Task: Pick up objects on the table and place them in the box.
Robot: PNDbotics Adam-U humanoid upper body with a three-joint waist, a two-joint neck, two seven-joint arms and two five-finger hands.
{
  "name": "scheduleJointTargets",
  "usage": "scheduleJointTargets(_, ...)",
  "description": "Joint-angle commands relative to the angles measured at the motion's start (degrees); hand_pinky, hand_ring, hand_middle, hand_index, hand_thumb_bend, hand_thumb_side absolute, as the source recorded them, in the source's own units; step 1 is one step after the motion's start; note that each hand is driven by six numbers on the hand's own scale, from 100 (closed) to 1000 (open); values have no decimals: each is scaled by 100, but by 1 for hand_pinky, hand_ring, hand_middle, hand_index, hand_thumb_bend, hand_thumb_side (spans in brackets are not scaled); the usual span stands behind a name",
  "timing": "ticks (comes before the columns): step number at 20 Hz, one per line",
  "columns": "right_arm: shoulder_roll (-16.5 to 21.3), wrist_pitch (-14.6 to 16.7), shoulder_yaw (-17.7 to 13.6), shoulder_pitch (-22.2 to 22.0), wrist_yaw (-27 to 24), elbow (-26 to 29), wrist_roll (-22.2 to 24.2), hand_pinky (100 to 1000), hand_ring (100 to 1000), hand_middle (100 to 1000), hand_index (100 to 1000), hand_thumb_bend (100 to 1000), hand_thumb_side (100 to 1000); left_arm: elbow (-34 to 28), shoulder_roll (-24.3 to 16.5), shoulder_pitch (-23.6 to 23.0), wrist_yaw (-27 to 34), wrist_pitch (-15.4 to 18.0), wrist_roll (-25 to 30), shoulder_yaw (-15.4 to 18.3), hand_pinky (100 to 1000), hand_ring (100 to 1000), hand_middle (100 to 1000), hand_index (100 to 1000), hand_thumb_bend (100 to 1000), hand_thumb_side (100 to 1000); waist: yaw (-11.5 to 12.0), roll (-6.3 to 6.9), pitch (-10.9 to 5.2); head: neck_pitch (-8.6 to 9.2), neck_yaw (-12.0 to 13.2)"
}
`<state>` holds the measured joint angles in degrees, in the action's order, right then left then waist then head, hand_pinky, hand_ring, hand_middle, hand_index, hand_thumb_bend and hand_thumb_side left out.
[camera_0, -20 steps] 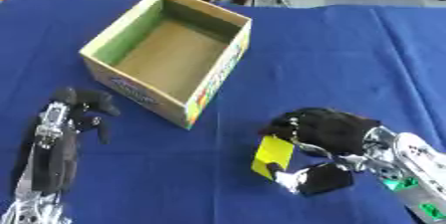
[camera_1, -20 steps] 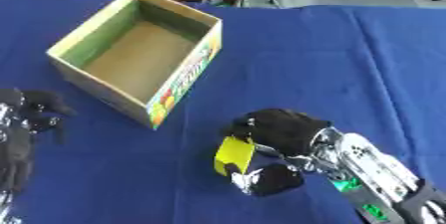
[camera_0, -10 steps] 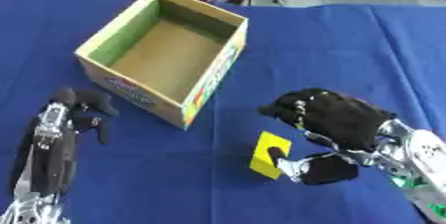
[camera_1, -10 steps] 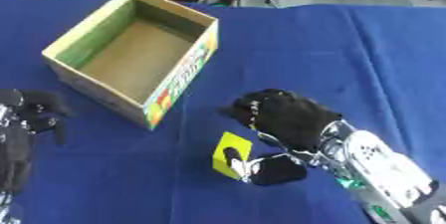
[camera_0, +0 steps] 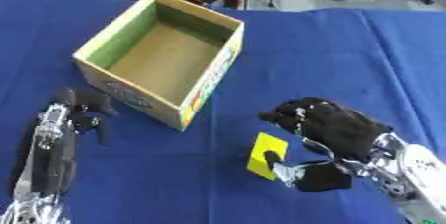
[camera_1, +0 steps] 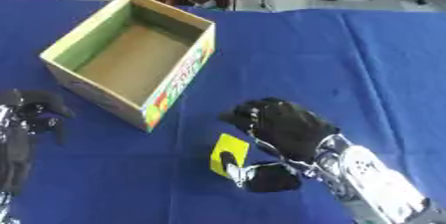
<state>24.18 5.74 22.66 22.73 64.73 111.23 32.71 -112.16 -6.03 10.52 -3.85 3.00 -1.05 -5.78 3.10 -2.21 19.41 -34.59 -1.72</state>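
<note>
Right hand open at a yellow block beside the box

The right hand is open at the yellow block just off the box corner; the left hand is held open above the blue cloth.

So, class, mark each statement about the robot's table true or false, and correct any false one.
1. The box is empty inside. True.
2. The yellow object already lies in the box. False: it is outside the box, over the blue tablecloth, at the right hand.
3. The right hand's thumb touches the yellow object. True.
4. The left hand holds the yellow object. False: it hovers near the box's front left wall, holding nothing.
5. The box lies on its side. False: it stands upright, open at the top.
</note>
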Motion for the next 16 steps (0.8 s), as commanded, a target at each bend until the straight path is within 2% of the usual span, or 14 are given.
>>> scheduleJointTargets(1,-138,-9,-59,-16,18,-38,88,833,875,802,944,100,1000,-56,-72,13,-18,-13,4,19,242,526,465,606,100,971,-22,-3,-138,23,-17)
scheduleJointTargets(6,-306,-61,-122,-173,64,-145,99,836,878,805,915,100,1000,-35,-108,-8,-47,-18,-8,36,242,527,466,606,100,970,-71,-68,-171,-32,-11)
scheduleJointTargets(9,-471,-140,-209,-293,120,-221,84,840,876,803,938,100,1000,-24,-129,-13,-60,-18,-12,42,242,527,466,606,100,971,-110,-90,-188,-49,-3)
scheduleJointTargets(10,-522,-161,-220,-333,114,-250,91,840,874,802,1000,100,1000,-21,-136,-14,-63,-17,-14,45,242,527,466,606,100,971,-120,-97,-191,-54,1)
scheduleJointTargets(16,-717,-257,-272,-457,66,-373,138,841,875,803,1000,100,1000,-5,-156,-4,-64,-18,1,38,243,528,466,607,100,972,-114,-134,-211,-36,4)
